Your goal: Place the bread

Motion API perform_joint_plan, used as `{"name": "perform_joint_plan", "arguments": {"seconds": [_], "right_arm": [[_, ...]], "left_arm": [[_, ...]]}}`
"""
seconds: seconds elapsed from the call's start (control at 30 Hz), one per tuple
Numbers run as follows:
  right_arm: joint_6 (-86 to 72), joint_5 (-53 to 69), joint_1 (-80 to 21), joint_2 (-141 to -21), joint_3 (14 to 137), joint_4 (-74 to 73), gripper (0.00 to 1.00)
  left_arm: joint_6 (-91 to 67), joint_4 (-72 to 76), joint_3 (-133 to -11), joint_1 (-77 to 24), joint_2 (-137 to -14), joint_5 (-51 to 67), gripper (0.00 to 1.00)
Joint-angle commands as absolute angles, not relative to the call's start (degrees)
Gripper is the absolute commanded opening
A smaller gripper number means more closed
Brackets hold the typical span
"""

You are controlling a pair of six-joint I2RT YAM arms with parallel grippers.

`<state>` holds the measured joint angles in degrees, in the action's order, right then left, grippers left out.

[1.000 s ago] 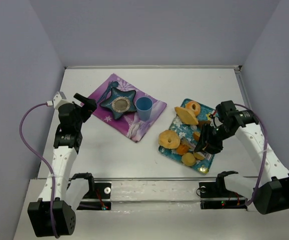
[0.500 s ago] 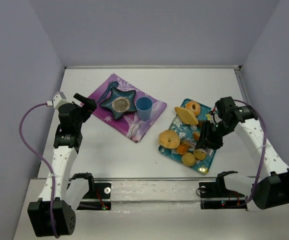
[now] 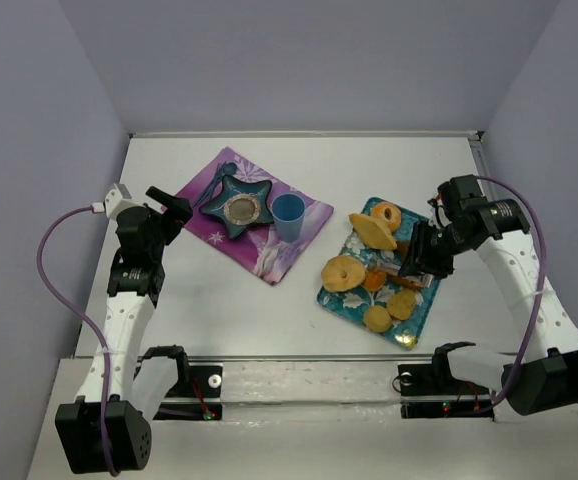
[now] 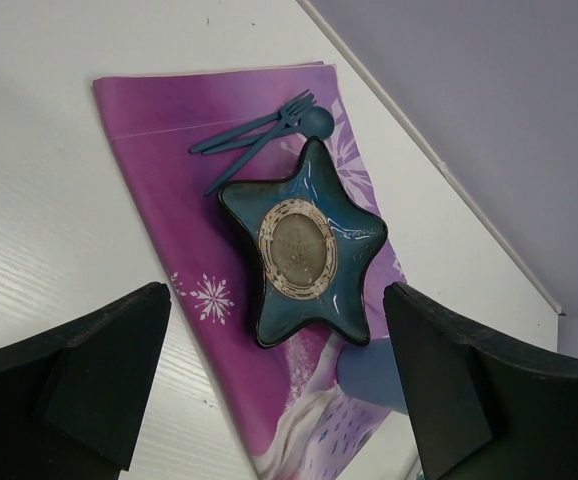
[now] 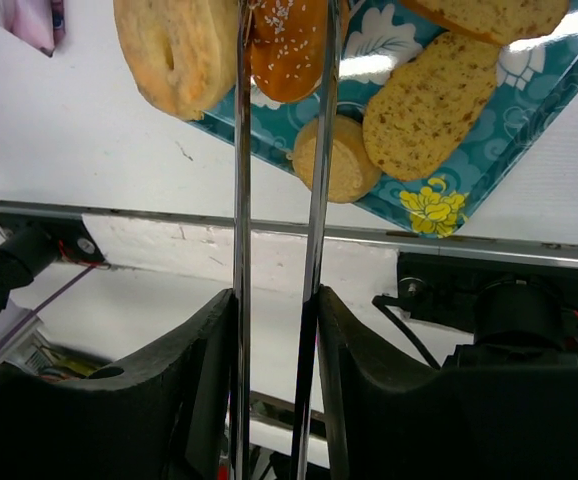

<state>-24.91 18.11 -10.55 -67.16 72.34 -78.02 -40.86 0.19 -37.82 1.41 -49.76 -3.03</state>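
Observation:
The bread [image 5: 287, 50] is a small orange-brown seeded roll. It sits between the tips of metal tongs [image 5: 314, 200] over the teal tray [image 5: 389, 40]. My right gripper [image 5: 274, 310] is shut on the tongs' two arms. In the top view the right gripper [image 3: 424, 262] hangs over the tray's right side, with the tongs reaching left to the bread [image 3: 374, 281]. My left gripper [image 3: 174, 205] is open and empty, above the table left of the purple mat [image 4: 169, 150].
The tray [image 3: 354, 305] also holds a pale ring pastry [image 3: 341, 272], round yellow buns [image 3: 377, 318], a bread slice [image 5: 429, 110] and a donut [image 3: 386, 215]. On the mat are a star-shaped plate [image 4: 304, 245], a blue cup [image 3: 288, 213] and blue cutlery [image 4: 259, 130].
My right gripper has moved away from the near edge and slightly up with the tongs. The roll has shifted slightly away from the near edge, between the tong tips. The left arm has not moved.

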Motion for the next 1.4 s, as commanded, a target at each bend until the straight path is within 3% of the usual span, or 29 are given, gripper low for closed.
{"name": "perform_joint_plan", "arguments": {"seconds": [0.0, 0.37, 0.57, 0.83, 1.03, 1.37], "right_arm": [[-24.8, 13.0, -10.7, -66.5, 78.8, -85.3, 0.07], [-24.2, 5.6, -10.7, -65.0, 87.8, -83.9, 0.07], [-22.2, 21.8, -10.7, -61.4, 87.9, -66.4, 0.07], [-23.6, 33.0, -13.9, -64.1, 85.6, -41.3, 0.07], [-17.8, 23.6, -27.7, -79.6, 96.6, -35.3, 0.07], [-11.7, 19.3, -35.1, -109.5, 115.3, -36.0, 0.07]], "left_arm": [[-39.7, 1.7, -37.2, 1.7, -49.7, -3.5, 0.99], [-39.7, 1.5, -37.3, 1.7, -49.3, -4.0, 0.99], [-39.7, 1.0, -37.8, 1.7, -49.0, -4.0, 0.99], [-40.0, 0.9, -37.6, 1.7, -48.2, -3.3, 0.99], [-40.6, 0.6, -37.5, 1.7, -48.2, -2.5, 0.99], [-42.1, 0.3, -37.0, 1.7, -48.3, -2.1, 0.99]]}}
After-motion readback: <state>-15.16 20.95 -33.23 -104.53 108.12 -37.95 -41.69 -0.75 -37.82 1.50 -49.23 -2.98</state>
